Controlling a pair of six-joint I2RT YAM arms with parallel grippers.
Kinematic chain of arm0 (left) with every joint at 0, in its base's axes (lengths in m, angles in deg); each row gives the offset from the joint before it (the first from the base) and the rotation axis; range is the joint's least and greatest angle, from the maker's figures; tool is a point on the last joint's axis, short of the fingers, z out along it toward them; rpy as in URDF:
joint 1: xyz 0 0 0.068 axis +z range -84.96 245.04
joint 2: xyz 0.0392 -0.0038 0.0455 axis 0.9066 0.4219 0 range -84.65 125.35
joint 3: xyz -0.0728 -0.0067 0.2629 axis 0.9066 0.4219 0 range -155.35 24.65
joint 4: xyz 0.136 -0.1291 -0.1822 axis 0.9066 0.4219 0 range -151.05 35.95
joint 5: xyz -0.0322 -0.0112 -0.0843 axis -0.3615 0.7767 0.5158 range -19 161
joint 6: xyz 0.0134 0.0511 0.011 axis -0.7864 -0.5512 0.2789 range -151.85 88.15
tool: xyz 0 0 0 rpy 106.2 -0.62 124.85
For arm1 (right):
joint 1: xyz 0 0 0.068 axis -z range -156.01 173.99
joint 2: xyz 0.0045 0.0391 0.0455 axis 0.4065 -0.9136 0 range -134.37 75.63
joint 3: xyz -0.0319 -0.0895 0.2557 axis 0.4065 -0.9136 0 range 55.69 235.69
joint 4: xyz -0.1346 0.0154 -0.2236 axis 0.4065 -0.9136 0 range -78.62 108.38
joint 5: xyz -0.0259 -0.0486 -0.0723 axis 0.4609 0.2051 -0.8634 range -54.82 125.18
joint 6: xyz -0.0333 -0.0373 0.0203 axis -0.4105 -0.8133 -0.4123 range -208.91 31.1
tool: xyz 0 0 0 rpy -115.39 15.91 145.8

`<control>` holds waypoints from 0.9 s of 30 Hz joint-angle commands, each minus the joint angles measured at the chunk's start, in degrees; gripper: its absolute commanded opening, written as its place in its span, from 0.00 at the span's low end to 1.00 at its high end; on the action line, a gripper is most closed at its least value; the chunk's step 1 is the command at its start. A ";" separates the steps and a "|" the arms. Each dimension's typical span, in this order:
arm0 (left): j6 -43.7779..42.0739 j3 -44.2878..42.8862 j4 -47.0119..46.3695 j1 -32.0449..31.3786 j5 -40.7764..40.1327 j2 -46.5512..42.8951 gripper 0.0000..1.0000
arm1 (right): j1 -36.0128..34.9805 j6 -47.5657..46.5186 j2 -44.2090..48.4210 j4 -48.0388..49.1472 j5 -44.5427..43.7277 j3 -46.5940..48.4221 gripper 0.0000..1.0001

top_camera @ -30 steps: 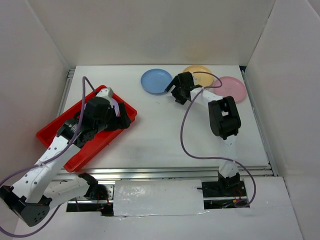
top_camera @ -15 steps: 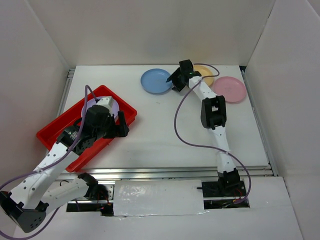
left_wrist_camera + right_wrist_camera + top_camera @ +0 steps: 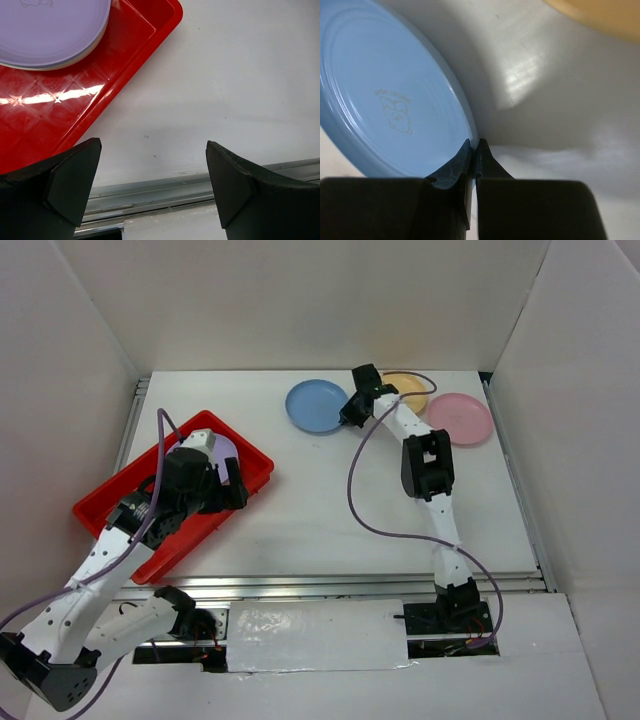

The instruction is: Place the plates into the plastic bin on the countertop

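A blue plate [image 3: 312,405] lies at the back of the countertop [image 3: 330,510]. My right gripper [image 3: 348,412] is shut on its right rim; in the right wrist view the fingertips [image 3: 475,145] pinch the blue plate's [image 3: 385,90] edge. A yellow-orange plate [image 3: 412,390] and a pink plate [image 3: 460,418] lie to the right. The red plastic bin [image 3: 165,550] sits at the left with a stack of plates, purple on top [image 3: 226,448]. My left gripper [image 3: 235,485] hangs open over the bin's right edge, holding nothing [image 3: 152,145].
White walls close in the back and both sides. A metal rail [image 3: 330,585] runs along the front edge. In the left wrist view the bin [image 3: 115,55] holds the purple-topped stack [image 3: 50,30] at its upper left. A purple cable loops from the right arm.
My right gripper reached to the blue plate's right rim and shut on it. The left gripper drew back a little from the purple plate, staying open.
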 commanded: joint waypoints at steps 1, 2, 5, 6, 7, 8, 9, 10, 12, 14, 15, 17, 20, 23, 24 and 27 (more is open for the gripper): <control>-1.41 -0.67 -0.98 1.07 -0.58 0.72 0.99 | -3.71 -4.20 13.03 -5.40 -12.43 -6.98 0.00; -1.59 -1.11 -1.42 1.25 -0.66 0.98 0.99 | -5.38 -6.30 16.40 -5.67 -17.70 -10.05 0.00; -2.46 -3.65 -2.65 1.60 -1.10 2.91 0.99 | -12.49 -9.56 30.55 -7.16 -30.13 -22.96 0.00; -2.55 -5.49 -2.65 2.56 -0.84 4.66 0.99 | -15.56 -9.57 33.97 -6.99 -31.89 -30.57 0.00; -2.90 -6.55 -2.57 3.26 0.64 5.81 0.99 | -16.72 -9.57 41.49 -6.12 -31.38 -34.30 0.00; -3.34 -7.34 -2.74 3.88 1.70 6.95 0.99 | -17.60 -10.44 45.57 -4.55 -29.29 -38.78 0.00; -3.78 -9.00 -2.74 5.11 2.67 9.22 0.99 | -18.31 -10.89 49.35 0.78 -26.48 -47.61 0.00; -4.31 -10.07 -2.57 5.55 5.03 10.38 0.99 | -19.18 -12.11 57.57 4.83 -18.19 -51.96 0.00; -5.01 -12.00 -2.39 6.87 6.71 13.01 0.99 | -19.46 -12.65 64.21 12.22 -9.88 -61.74 0.00; -5.37 -12.89 -3.00 7.49 9.51 14.16 0.99 | -19.98 -13.27 70.55 14.10 -2.21 -64.82 0.00; -5.28 -13.59 -3.09 7.93 10.31 14.95 0.99 | -20.25 -13.27 71.88 14.36 -0.37 -65.88 0.00; -4.93 -14.29 -3.62 8.11 11.99 15.49 0.97 | -21.39 -13.53 74.61 15.15 3.77 -66.59 0.00; -3.97 -15.61 -2.74 7.58 11.64 15.84 0.85 | -22.97 -13.09 75.76 15.25 4.66 -66.25 0.00; -3.52 -15.79 -2.74 7.40 11.73 15.31 0.68 | -24.72 -12.92 75.58 15.07 5.01 -65.28 0.00; -3.35 -16.05 -2.48 7.14 11.64 15.14 0.64 | -24.90 -12.91 75.41 15.68 5.88 -65.19 0.00; -3.08 -16.58 -2.13 6.61 11.73 15.05 0.51 | -25.08 -12.21 74.36 16.39 6.24 -64.40 0.00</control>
